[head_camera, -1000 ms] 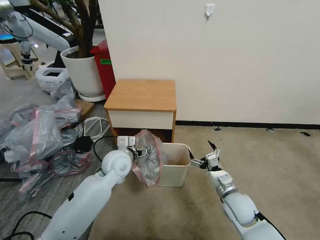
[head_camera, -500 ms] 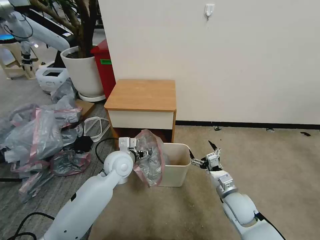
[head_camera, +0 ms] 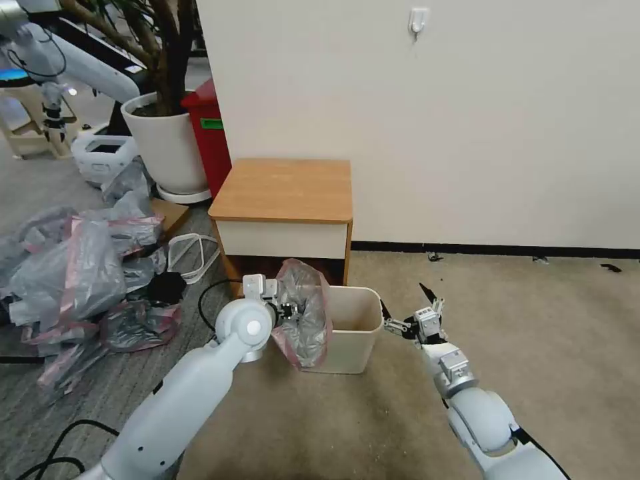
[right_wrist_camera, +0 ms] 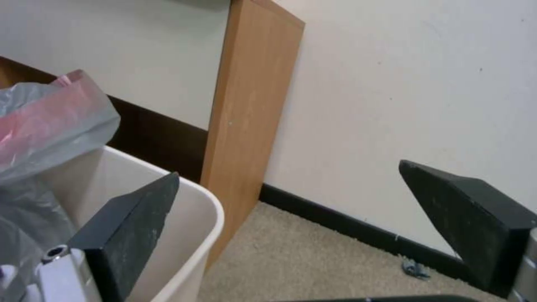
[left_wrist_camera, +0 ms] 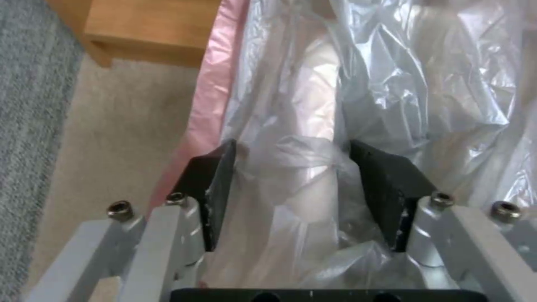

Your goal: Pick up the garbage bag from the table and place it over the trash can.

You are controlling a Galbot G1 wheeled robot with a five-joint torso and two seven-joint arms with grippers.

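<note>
I count one garbage bag (head_camera: 303,313) at the bin, and one cream trash can (head_camera: 350,333). One wooden surface (head_camera: 285,188) stands behind it. I have two end effectors in sight: the left end effector (head_camera: 288,309) and the right end effector (head_camera: 403,313). Off to my left lies one heap of grey-pink bags (head_camera: 80,280), too tangled for me to number. One red bin (head_camera: 210,133), one white plant pot (head_camera: 163,143), one wall hook (head_camera: 418,21).

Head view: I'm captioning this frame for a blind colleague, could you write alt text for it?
The left gripper is closing on a crinkly translucent grey plastic garbage bag with a pink rim against the left side of a small cream rectangular trash can on the carpet. The open right gripper hovers at the can's right rim, before a low wooden nightstand.
</note>
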